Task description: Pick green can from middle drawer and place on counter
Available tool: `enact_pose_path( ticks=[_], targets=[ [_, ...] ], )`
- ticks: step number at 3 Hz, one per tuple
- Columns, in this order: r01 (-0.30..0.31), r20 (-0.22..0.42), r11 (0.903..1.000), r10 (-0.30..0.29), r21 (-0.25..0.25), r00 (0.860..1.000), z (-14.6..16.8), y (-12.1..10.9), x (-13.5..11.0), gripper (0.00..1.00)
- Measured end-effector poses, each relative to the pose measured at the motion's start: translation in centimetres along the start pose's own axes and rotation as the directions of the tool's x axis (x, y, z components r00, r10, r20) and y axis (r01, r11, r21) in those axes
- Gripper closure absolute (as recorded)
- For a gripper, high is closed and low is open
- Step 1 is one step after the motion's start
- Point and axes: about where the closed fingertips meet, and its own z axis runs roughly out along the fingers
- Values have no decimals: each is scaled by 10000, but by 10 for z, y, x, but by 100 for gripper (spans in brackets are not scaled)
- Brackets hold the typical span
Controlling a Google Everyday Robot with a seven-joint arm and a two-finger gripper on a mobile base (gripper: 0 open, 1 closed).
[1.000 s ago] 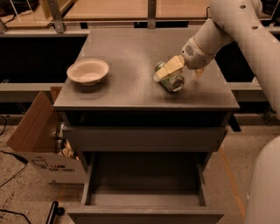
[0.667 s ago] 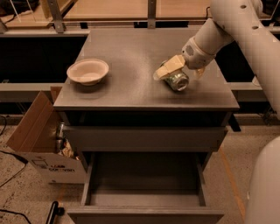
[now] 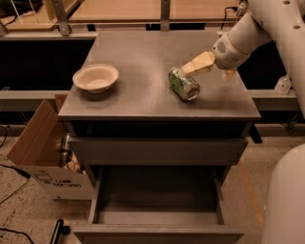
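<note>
The green can (image 3: 183, 83) lies on its side on the counter (image 3: 143, 95), right of centre, with one silvery end facing front right. My gripper (image 3: 208, 70) hovers just right of and above the can, open, with a tan finger (image 3: 199, 62) close to the can's far end and nothing between the fingers. The middle drawer (image 3: 102, 195) is pulled out below the counter's front, and its grey floor is bare.
A pale bowl (image 3: 95, 77) sits on the counter's left side. A closed grey drawer front (image 3: 157, 150) is above the open drawer. An open cardboard box (image 3: 43, 152) stands on the floor at left. A wooden surface with metal posts (image 3: 143, 9) runs behind the counter.
The gripper has drawn back from the can to the right and slightly up. The can now rests free on the counter.
</note>
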Motion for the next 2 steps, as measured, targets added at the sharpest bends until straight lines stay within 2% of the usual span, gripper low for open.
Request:
enact_pose_path(
  ticks=[1,2],
  targets=[
    [-1364,366,9902,1353,290,9901,-18,-28,0,0],
    [-1486,460,9886,1473,252,9880,-14,-27,-4,0]
  ],
)
